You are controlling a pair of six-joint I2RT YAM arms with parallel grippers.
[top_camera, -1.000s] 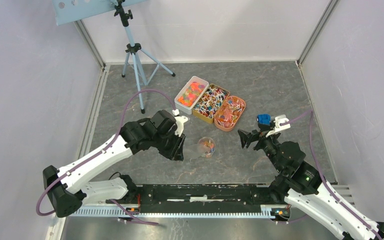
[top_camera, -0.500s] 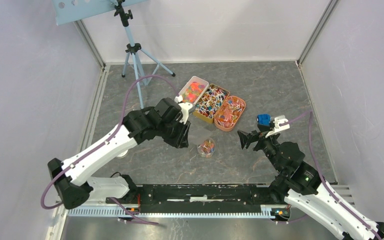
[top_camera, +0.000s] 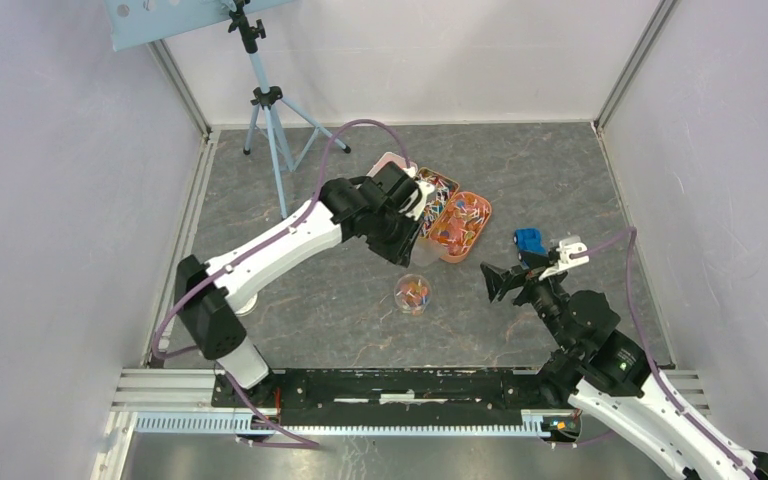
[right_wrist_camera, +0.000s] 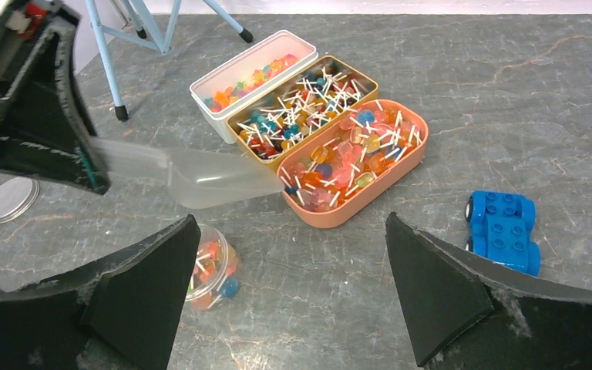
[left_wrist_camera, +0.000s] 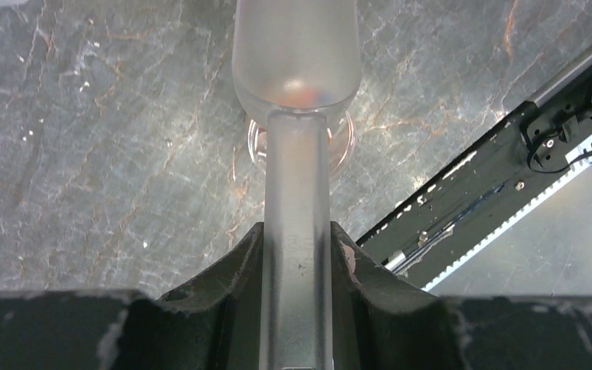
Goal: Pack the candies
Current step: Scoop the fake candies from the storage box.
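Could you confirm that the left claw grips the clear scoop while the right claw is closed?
Not quite: the right claw stands wide open and empty, as the right wrist view shows. The left claw does grip the clear scoop.

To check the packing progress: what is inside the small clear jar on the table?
The clear jar holds a few candies, orange, red and blue. A finger of the right gripper covers its left side in the wrist view.
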